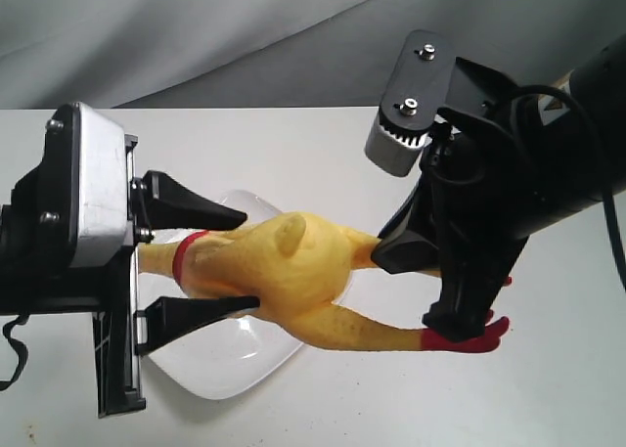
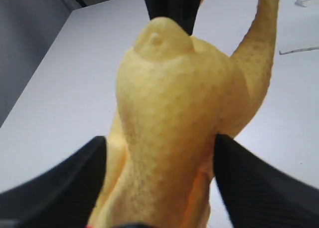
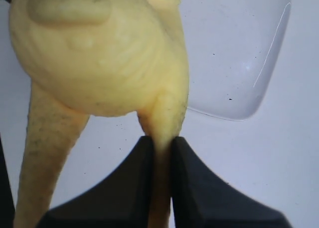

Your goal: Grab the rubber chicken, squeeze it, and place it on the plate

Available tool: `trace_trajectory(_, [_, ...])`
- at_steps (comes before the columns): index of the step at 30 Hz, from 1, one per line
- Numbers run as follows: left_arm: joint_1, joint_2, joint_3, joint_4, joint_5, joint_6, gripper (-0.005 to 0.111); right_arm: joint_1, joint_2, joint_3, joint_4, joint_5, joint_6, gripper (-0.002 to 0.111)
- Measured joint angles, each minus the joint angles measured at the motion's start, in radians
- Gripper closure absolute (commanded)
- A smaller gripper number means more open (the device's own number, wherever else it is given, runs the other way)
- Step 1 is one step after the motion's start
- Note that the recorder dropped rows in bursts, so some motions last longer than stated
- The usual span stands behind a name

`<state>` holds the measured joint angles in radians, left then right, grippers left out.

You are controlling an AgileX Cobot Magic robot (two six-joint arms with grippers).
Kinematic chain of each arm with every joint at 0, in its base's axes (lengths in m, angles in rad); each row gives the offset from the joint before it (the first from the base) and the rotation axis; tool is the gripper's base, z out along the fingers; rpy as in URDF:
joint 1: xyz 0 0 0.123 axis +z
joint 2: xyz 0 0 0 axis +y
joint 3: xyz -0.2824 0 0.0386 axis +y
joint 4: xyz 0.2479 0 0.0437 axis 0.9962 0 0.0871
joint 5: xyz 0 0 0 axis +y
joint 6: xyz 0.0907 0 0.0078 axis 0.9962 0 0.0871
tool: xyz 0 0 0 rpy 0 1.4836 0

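**A:** Where is the rubber chicken [image 1: 293, 266]?

**B:** It is held up between both arms and lies lengthways, neck to the left and legs to the right. Its body hangs over the right part of the plate [image 1: 230, 374], which sits on the near left of the white worktop [image 1: 548, 388].

**A:** Does it touch the plate?

**B:** No, it is held clear above the plate, though the body covers part of it. The plate's left edge is also hidden behind the left gripper [image 1: 249, 258].

**A:** Does that one squeeze it?

**B:** Its two black fingers [image 2: 254, 188] are opening on either side of the body, just right of the red neck band. The left wrist view shows them beside the yellow skin, but it is no longer clamped on the chicken.

**A:** And the head?

**B:** Hidden. In the exterior view the neck runs behind the gripper's housing. The left wrist view is cut off at a sliver of red.

**A:** The right gripper [image 1: 425, 286]?

**B:** It is closed on one leg. The right wrist view shows its fingers [image 3: 119, 193] pinching that thin leg close to the body, with no gap left. The nearer leg runs free beside them to a red foot on the near right.

**A:** And the pinched leg's foot?

**B:** It is mostly hidden behind the black fingers. Only a scrap of red shows further right.
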<state>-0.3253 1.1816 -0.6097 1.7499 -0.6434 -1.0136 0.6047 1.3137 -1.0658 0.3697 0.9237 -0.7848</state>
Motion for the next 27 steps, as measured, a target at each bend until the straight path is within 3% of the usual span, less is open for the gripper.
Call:
trace_trajectory(6, [0.0, -0.061, -0.019, -0.092, 0.016, -0.043, 0.035, 0.0, 0.0, 0.0, 0.005, -0.032, 0.0, 0.108])
trace_trajectory(13, [0.0, -0.284, -0.08, -0.147, 0.04, -0.173, 0.046, 0.0, 0.063, 0.0, 0.034, -0.159, 0.002, 0.108])
trace_trajectory(21, [0.0, -0.494, -0.086, -0.126, 0.152, -0.251, 0.072, 0.0, 0.26, 0.0, 0.091, -0.375, -0.001, 0.108])
trace_trajectory(27, [0.0, -0.548, -0.086, -0.035, 0.161, -0.274, 0.074, 0.0, 0.402, 0.0, 0.254, -0.455, -0.121, 0.108])
